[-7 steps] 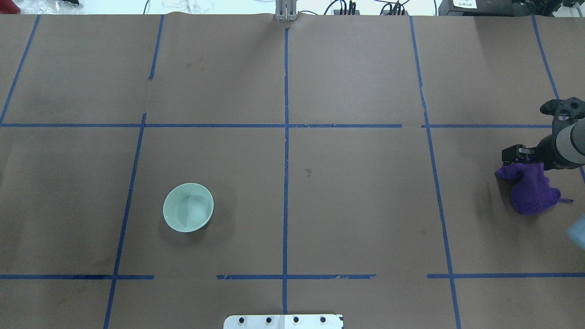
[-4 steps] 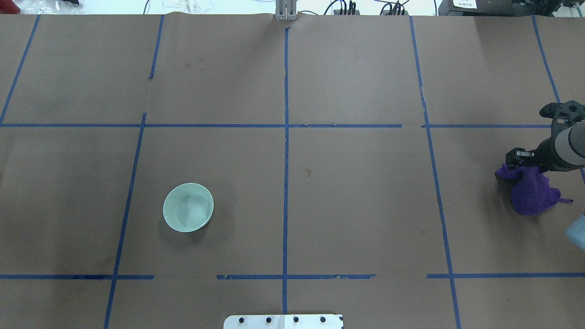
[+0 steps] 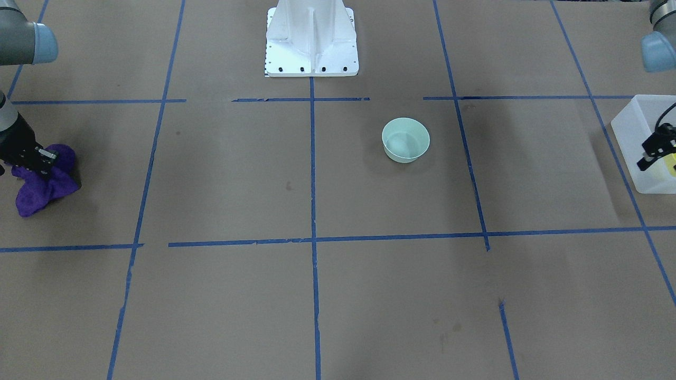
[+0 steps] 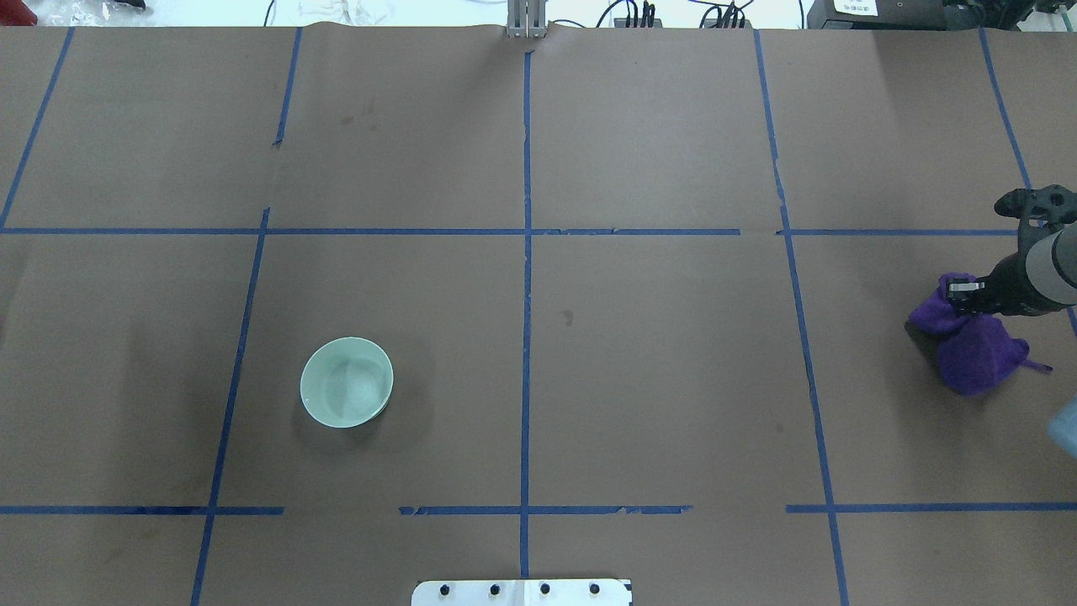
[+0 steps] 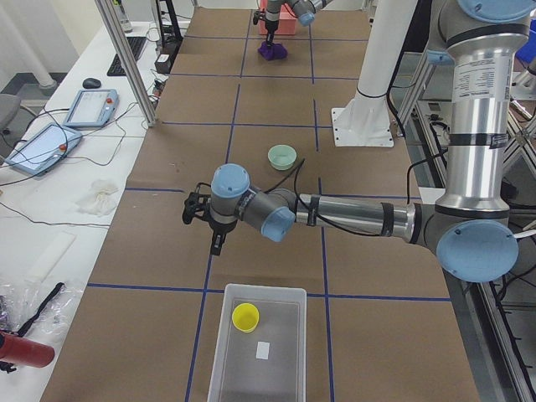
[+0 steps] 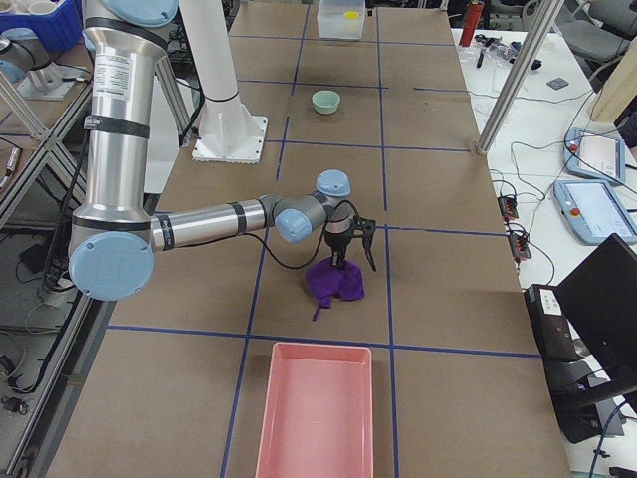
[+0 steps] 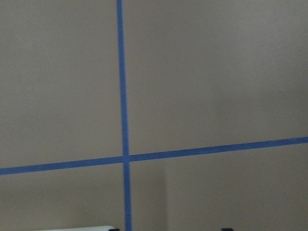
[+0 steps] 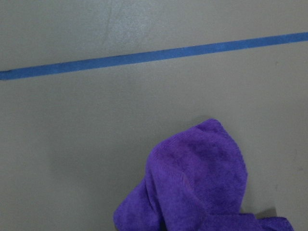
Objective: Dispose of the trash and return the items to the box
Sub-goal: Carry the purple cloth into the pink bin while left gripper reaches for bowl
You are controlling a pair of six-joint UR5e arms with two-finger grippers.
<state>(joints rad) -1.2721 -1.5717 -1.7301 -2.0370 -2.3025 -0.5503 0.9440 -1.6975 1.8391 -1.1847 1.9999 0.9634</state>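
The mint-green bowl (image 4: 347, 382) stands upright on the table, left of centre; it also shows in the front view (image 3: 405, 140). The yellow cup (image 5: 245, 316) stands inside the frosted-white box (image 5: 251, 295) at the table's left end. My left gripper (image 3: 655, 153) hangs open and empty above the table next to the box (image 3: 628, 132). My right gripper (image 4: 959, 290) is shut on the purple cloth (image 4: 976, 353) at the table's right end and pinches up a peak of it (image 6: 336, 284).
A pink tray (image 6: 317, 408) lies at the table's right end, just beyond the cloth. The white robot base (image 3: 311, 42) stands at the table's near-robot edge. Blue tape lines cross the brown table.
My right gripper has shifted slightly right and closed on the purple cloth, which has bunched up around its tips. The bowl has not moved.
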